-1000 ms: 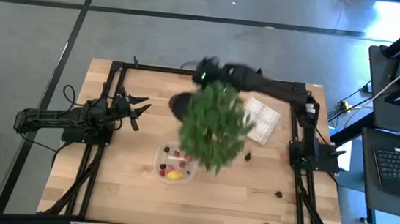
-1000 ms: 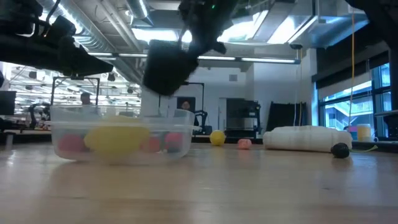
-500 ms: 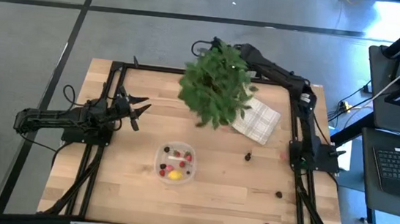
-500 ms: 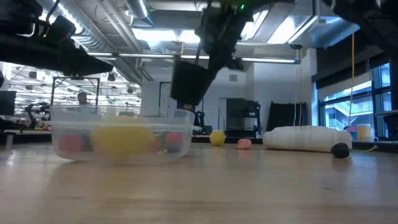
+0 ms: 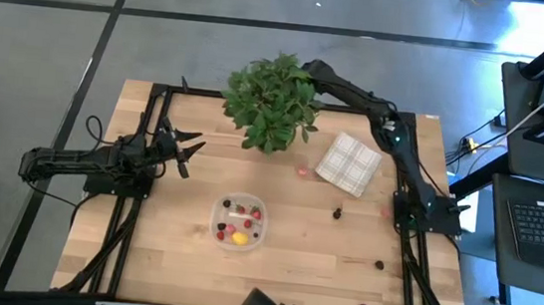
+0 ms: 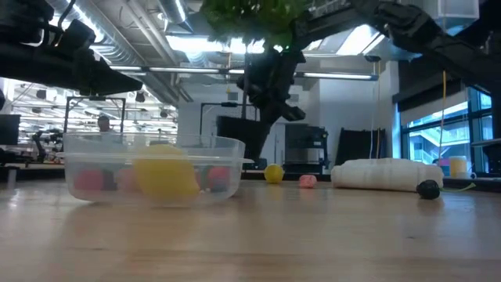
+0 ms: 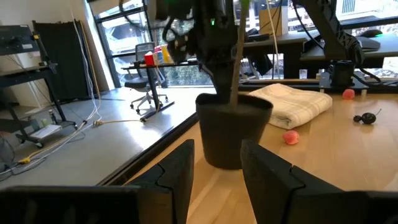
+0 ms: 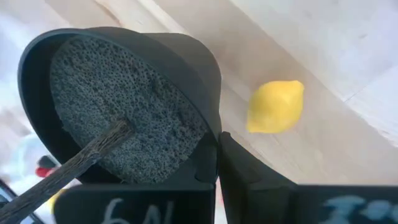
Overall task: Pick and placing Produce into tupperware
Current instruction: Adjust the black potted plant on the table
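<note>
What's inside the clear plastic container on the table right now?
The shallow clear plastic container holds several small red and dark berries and one yellow lemon-like piece. In the low view the lemon hides whatever lies behind it, so the exact count stays uncertain.

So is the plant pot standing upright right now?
Upright. The left wrist view shows the pot held above the table, stem vertical; the right end effector is shut on its rim.

plant (image 5: 271, 100): green, black pot | cloth (image 5: 349, 164): white checked | tupperware (image 5: 241, 222): clear | lemon (image 8: 275, 106): yellow
</note>
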{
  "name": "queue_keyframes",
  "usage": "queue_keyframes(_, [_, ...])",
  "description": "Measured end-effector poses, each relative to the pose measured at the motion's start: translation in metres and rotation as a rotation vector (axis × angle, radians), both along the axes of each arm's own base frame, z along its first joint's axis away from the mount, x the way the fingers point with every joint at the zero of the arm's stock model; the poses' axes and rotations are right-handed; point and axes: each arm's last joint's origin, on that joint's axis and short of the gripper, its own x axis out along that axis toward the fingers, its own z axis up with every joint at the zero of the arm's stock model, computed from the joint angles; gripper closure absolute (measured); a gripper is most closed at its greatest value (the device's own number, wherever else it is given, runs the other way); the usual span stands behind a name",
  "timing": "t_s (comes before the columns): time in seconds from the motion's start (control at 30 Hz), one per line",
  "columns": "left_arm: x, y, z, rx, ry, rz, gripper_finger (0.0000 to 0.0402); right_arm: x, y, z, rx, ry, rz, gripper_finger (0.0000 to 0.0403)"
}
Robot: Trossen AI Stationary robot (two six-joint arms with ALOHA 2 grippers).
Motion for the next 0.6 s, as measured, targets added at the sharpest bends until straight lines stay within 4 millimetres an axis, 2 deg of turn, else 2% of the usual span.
queue_keyframes(0.27, [0.000,0.000,0.000,0.011,0.007,-0.001,0.0276,0.009,-0.006,-0.030,0.067,0.073,0.016,0.0399])
queue_keyframes(0.47, [0.000,0.000,0.000,0.014,0.008,-0.001,0.0276,0.010,-0.006,-0.032,0.063,0.061,0.052,0.0396])
queue_keyframes(0.6, [0.000,0.000,0.000,0.014,0.009,0.000,0.0276,0.010,-0.008,-0.032,0.063,0.054,0.050,0.0363])
